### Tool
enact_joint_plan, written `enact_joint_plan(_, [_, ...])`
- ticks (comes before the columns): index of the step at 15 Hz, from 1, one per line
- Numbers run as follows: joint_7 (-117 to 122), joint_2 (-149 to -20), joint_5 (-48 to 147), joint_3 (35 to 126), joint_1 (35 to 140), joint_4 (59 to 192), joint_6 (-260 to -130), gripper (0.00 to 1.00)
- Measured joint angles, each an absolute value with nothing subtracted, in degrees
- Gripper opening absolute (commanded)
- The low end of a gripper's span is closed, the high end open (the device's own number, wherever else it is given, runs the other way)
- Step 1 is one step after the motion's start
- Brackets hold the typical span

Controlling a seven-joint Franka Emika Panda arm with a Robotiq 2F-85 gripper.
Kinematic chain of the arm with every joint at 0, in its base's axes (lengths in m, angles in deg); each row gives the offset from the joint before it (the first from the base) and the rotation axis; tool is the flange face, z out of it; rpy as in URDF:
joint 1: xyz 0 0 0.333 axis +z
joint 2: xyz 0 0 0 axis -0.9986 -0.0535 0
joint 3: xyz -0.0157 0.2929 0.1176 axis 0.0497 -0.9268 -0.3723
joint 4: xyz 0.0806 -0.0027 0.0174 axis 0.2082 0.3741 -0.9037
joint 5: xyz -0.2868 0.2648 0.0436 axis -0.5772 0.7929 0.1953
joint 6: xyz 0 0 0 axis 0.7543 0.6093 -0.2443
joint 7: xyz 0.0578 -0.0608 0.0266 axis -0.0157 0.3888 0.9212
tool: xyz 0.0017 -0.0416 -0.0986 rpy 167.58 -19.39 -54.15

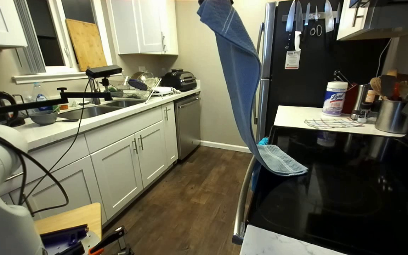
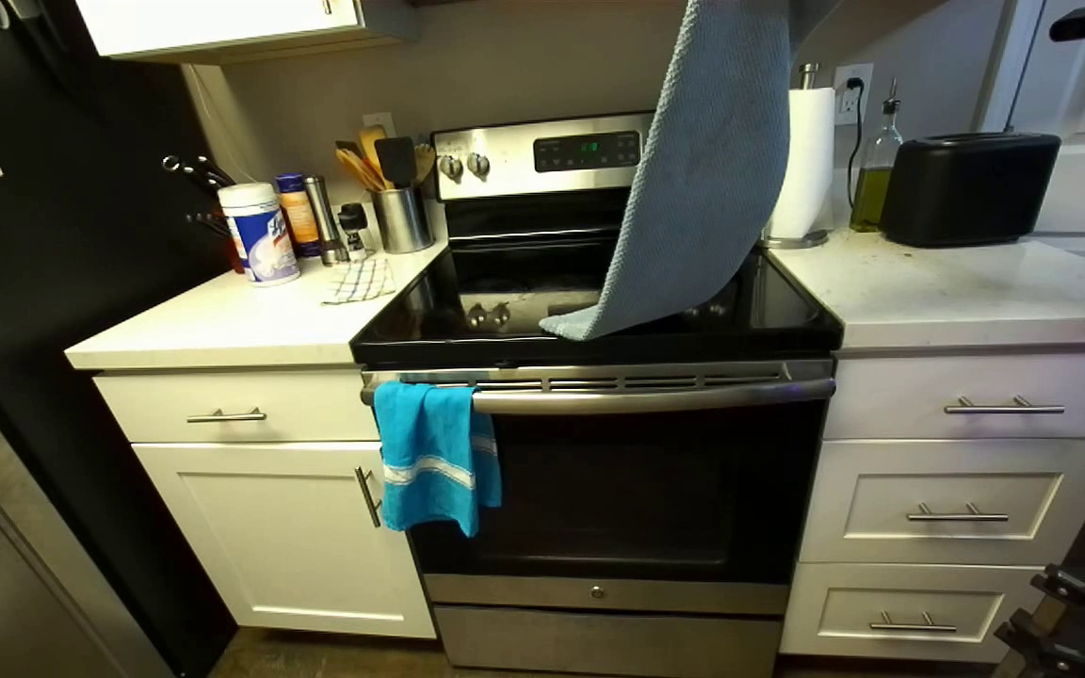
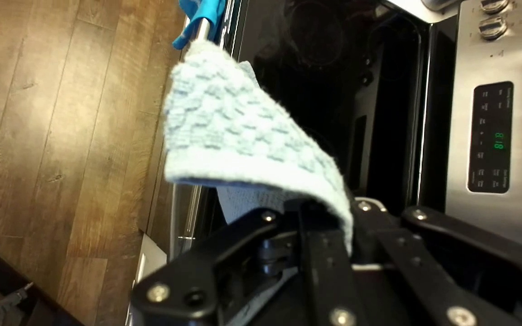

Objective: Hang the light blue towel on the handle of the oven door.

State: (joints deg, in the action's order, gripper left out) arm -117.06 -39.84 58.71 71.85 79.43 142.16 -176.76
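The jaws of the black two-fingered gripper are pressed narrow around the upper end of the light blue towel, a long rectangle of soft woven fabric that hangs below them in a twisting strip, with a short hemmed flap standing out ahead of them. Its bottom end, well below the jaws, bends inward over the glossy black glass cooktop and seems to touch it near the front edge. The handle of the oven door, a long, slim silver-grey metal bar, lies below the jaws too, just outside that edge, and the towel does not yet appear draped over it. Lowering straight from here looks like the main risk: with the bottom end lying inward of the bar, the towel would probably heap up on the cooktop under the jaws instead of straddling the handle. Releasing too soon could leave it there, or, if the upper end tumbled outward unevenly, let it slide to the dark brown wooden floor. The jaws seem to pinch only a little fabric beside the hem, so a snag might peel it out. The bright blue, white-banded cloth, hanging on the bar below the jaws, could be dragged along if the towel sweeps against it.
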Motion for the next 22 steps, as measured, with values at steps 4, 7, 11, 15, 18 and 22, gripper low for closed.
enact_joint_plan(4, [-119.69,-38.47,58.71,72.19,79.38,141.13,-175.98,0.03])
enact_joint_plan(7, [-121.79,-38.08,58.71,72.33,79.38,138.33,-173.53,0.03])
enact_joint_plan(11, [-124.19,-38.09,58.71,72.32,79.38,134.55,-171.20,0.03])
enact_joint_plan(15, [-126.47,-38.60,58.71,72.35,79.31,131.70,-169.69,0.03])
enact_joint_plan(18, [-127.96,-39.91,58.71,72.49,78.92,129.50,-168.58,0.03])
enact_joint_plan(22, [-128.74,-42.74,58.71,73.08,78.86,126.61,-167.48,0.03])
